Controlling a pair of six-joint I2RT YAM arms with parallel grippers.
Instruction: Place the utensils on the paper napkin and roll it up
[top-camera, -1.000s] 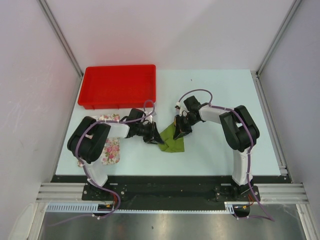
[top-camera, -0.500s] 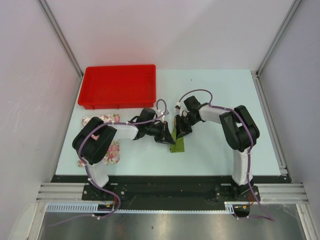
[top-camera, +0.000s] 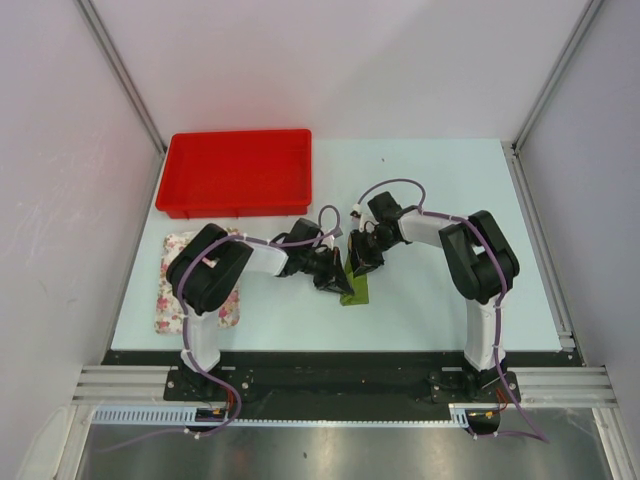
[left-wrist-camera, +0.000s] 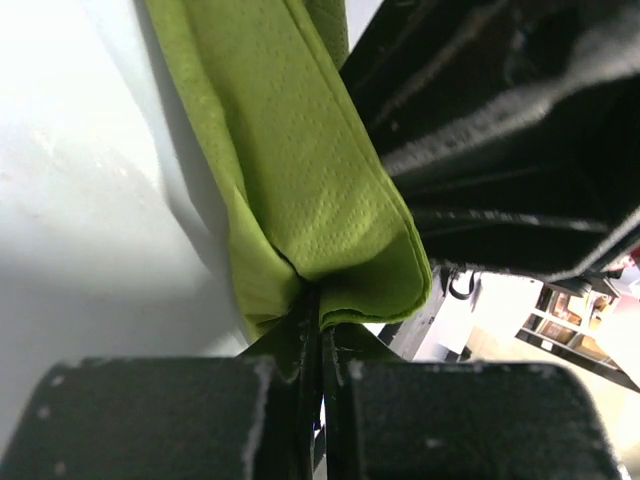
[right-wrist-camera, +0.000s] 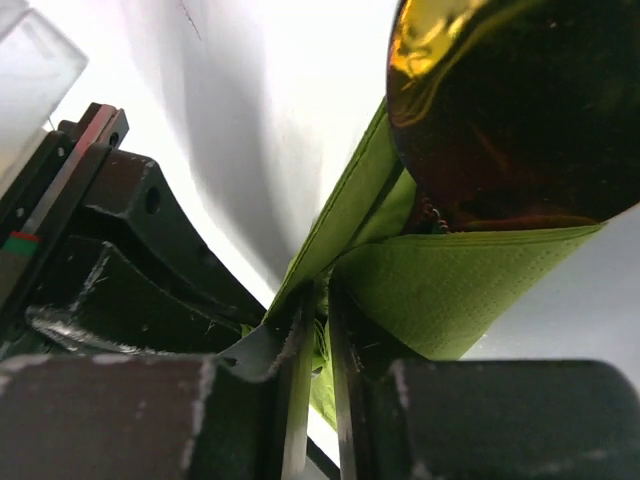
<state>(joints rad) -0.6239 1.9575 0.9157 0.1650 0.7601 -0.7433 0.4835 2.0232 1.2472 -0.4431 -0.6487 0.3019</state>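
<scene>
The olive-green paper napkin (top-camera: 355, 289) lies folded into a narrow strip in the middle of the table, between both grippers. My left gripper (top-camera: 337, 283) is shut on the napkin's near end (left-wrist-camera: 300, 200). My right gripper (top-camera: 360, 262) is just opening at its far edge (right-wrist-camera: 450, 290). In the right wrist view a shiny golden-orange utensil end (right-wrist-camera: 500, 110) sticks out of the napkin's fold. The pink-purple utensil is hidden. The two grippers almost touch each other over the napkin.
A red tray (top-camera: 238, 172) stands at the back left. A floral pink and white cloth (top-camera: 176, 285) lies at the left, partly under the left arm. The table's right half holds only the right arm.
My left gripper has swung right toward the right gripper, folding the napkin from a wide patch into a narrow strip. The right gripper has stayed in place.
</scene>
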